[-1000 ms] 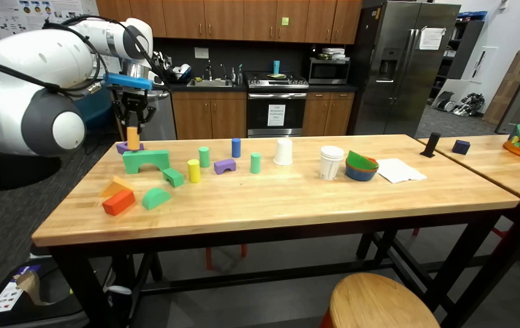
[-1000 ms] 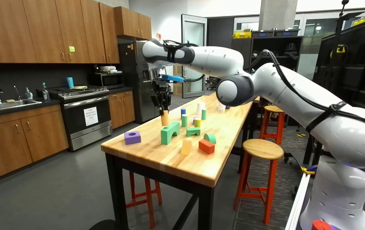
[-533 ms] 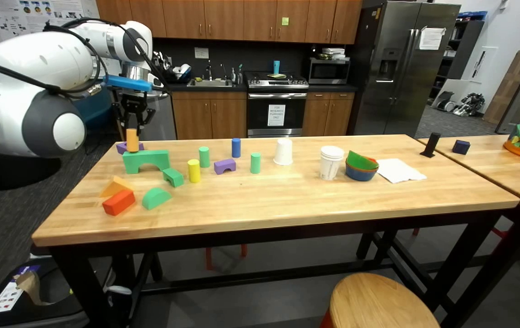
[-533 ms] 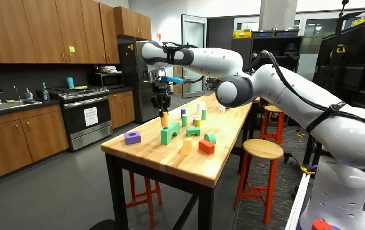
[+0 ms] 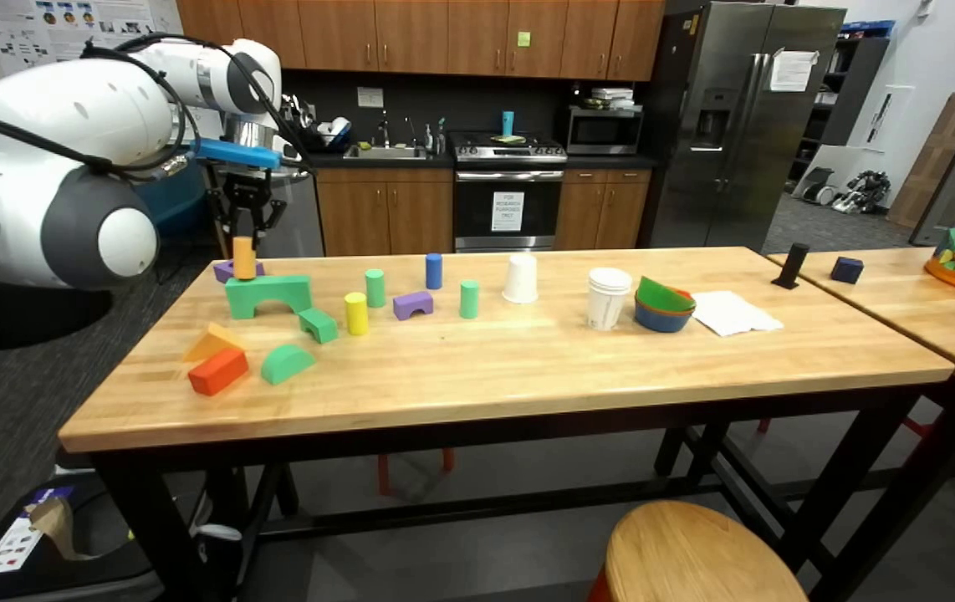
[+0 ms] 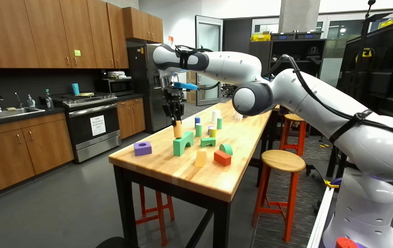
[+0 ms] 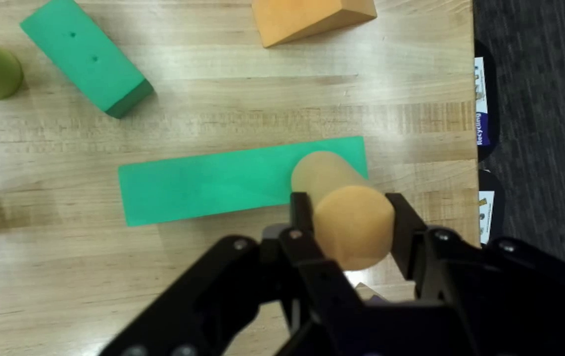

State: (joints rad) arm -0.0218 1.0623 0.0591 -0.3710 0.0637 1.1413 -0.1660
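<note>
Green arch (image 7: pixel 203 185) just under orange cylinder (image 7: pixel 354 222), purple holed block (image 6: pixel 142 151) near

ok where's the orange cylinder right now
In the wrist view, the orange cylinder is right of centre, gripped between the fingers, above the right-hand end of the large green arch.
</note>
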